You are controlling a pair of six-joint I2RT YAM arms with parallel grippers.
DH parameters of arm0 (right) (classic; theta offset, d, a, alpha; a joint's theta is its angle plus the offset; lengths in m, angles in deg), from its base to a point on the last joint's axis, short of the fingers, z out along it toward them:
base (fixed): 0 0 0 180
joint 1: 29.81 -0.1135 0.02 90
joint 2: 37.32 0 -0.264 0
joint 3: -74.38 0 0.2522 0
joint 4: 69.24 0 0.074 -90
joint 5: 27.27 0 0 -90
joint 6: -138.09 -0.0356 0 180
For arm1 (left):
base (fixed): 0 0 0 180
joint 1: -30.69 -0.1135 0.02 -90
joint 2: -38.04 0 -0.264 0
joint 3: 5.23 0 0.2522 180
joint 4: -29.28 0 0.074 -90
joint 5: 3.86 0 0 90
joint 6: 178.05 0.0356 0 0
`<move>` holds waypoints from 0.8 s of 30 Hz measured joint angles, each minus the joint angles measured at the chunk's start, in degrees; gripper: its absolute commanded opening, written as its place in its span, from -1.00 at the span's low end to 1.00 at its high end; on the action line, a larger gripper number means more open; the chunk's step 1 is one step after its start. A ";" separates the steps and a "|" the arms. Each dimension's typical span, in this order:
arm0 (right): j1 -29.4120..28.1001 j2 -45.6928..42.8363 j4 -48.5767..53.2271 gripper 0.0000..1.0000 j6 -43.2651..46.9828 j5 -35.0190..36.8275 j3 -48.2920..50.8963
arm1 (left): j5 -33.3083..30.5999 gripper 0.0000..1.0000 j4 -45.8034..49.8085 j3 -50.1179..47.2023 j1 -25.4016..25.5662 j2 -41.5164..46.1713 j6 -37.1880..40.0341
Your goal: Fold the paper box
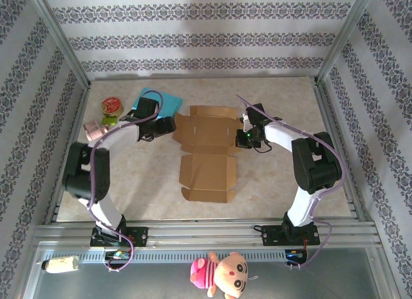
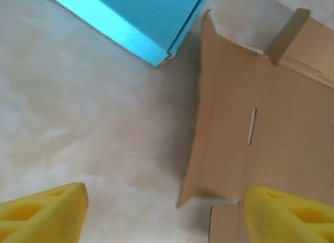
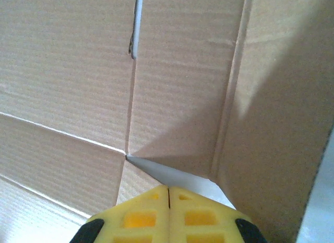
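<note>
The brown paper box [image 1: 207, 151] lies unfolded and mostly flat in the middle of the table. My left gripper [image 1: 168, 126] hovers at the box's upper left corner. In the left wrist view it [image 2: 164, 201] is open, and its yellow fingers [image 2: 47, 211] straddle the raised left side flap of the box [image 2: 261, 138]. My right gripper [image 1: 243, 139] sits at the box's right edge. In the right wrist view it [image 3: 168, 193] is nearly shut, pads a sliver apart, at a corner crease of the box [image 3: 182, 96] where the right flap stands up.
A blue flat packet [image 1: 158, 98] [image 2: 141, 18] lies just behind the left gripper. A round red-and-green tin [image 1: 112, 106] and a pink item [image 1: 96, 128] sit at the far left. A plush doll [image 1: 219, 274] lies below the front rail. Patterned walls enclose the table.
</note>
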State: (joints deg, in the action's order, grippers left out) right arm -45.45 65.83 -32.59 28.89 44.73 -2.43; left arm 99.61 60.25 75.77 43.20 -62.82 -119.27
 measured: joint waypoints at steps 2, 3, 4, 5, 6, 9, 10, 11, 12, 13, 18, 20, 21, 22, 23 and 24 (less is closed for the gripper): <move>-0.09 -0.46 0.04 -0.89 0.00 0.26 0.42 | 2.38 0.38 -0.50 2.51 0.00 -4.24 0.13; -0.28 -0.48 0.02 -0.87 0.00 0.61 0.44 | 3.69 0.35 -1.11 3.48 0.00 -6.23 0.09; -0.50 -0.48 0.02 -0.86 -0.04 0.79 0.44 | 4.98 0.31 -1.81 4.11 0.00 -7.98 -0.04; -0.79 -0.48 0.00 -0.84 -0.15 0.85 0.44 | 5.97 0.27 -2.36 4.50 0.00 -9.27 -0.26; -1.14 -0.48 0.00 -0.82 -0.17 0.90 0.44 | 7.06 0.19 -2.86 4.94 0.00 -10.75 -0.35; -1.88 -0.48 0.04 -0.70 -0.22 1.09 0.42 | 9.11 -0.18 -3.43 6.40 0.00 -13.86 -0.42; -1.90 -0.50 0.15 -0.62 -0.13 1.20 0.37 | 10.29 -0.35 -3.85 6.47 -0.44 -13.86 -0.31; -1.90 -0.55 0.46 -0.54 -0.24 1.31 0.24 | 11.04 -0.49 -4.68 6.64 -0.61 -13.88 -0.13; -2.05 -0.72 0.79 -0.45 -0.11 1.73 0.11 | 11.98 -0.68 -5.51 6.88 -0.63 -13.90 0.33; -2.03 -1.22 1.11 -0.29 0.02 2.27 -0.02 | 12.85 -0.84 -6.23 7.13 -0.57 -13.90 1.01; -1.09 -6.75 0.79 0.63 1.95 6.51 -2.54 | 15.32 -1.00 -9.51 7.63 -0.52 -13.88 6.12; 0.31 -9.40 -1.42 0.87 3.76 7.89 -4.57 | 16.24 -1.00 -11.74 7.10 -0.55 -13.62 8.57; 1.42 -10.54 -3.21 0.96 5.01 8.37 -6.05 | 16.72 -1.00 -13.84 6.05 -0.57 -13.05 9.97; 2.71 -11.04 -4.70 0.96 6.82 8.15 -7.85 | 17.25 -1.00 -16.22 4.46 -0.61 -12.15 11.41; 3.80 -11.10 -5.75 0.96 8.55 7.50 -9.53 | 17.86 -1.00 -18.27 2.82 -0.61 -11.15 12.59; 5.25 -10.73 -6.56 0.96 11.17 6.08 -11.89 | 18.38 -1.00 -20.55 1.14 -0.63 -10.08 13.70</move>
State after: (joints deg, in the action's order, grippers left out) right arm -40.20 55.10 -39.15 40.06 50.81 -14.32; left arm 118.00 39.71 76.91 42.57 -72.90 -105.57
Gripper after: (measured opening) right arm 0.978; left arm 0.043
